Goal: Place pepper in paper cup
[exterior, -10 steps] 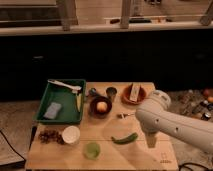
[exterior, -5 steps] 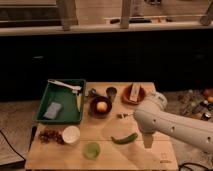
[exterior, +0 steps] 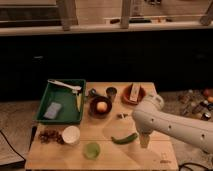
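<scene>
Pepper [exterior: 124, 138] is lying flat on the wooden counter [exterior: 107, 160], toward the front and a bit right of the middle, so nothing is done on this one yet. The pincer [exterior: 144, 140] hangs off the big white arm just to the right of the pepper's tip. It's spread wide with nothing in it, and it's not touching the pepper yet.

The paper cup [exterior: 71, 134] is over on the left side of the counter, well apart from the pepper, with a little light-green cup [exterior: 91, 150] sitting between them, closer to the front edge. It looks empty from here.

So the way I see it, the whole job is left: grab the pepper, lift it, carry it left past the green cup, and drop it in the paper cup. It's long and skinny, so it'll probably poke out the top.
</scene>
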`<state>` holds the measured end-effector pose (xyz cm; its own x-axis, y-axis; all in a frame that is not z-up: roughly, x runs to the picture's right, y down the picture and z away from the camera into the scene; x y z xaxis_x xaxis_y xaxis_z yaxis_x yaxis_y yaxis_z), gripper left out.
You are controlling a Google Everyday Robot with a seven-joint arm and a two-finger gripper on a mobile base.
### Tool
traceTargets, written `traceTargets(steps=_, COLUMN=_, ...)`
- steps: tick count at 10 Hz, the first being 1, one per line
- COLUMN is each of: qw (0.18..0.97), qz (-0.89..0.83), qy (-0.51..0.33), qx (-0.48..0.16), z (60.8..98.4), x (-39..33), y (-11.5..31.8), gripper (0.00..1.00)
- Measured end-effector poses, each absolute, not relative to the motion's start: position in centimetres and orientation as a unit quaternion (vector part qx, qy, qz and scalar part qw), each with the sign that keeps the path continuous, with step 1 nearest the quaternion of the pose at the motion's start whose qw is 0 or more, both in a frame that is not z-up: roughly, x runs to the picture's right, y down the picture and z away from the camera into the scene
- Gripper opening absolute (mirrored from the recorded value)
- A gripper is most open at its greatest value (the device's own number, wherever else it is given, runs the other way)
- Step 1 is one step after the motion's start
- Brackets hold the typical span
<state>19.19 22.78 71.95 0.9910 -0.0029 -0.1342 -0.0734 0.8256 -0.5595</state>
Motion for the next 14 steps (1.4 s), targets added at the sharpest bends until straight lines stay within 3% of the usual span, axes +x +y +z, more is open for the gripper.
traceTargets(steps=14, qw=0.938, qz=0.119, qy=0.028, qx=-0.323, z=75.8, x=16.6, y=25.6, gripper=0.8)
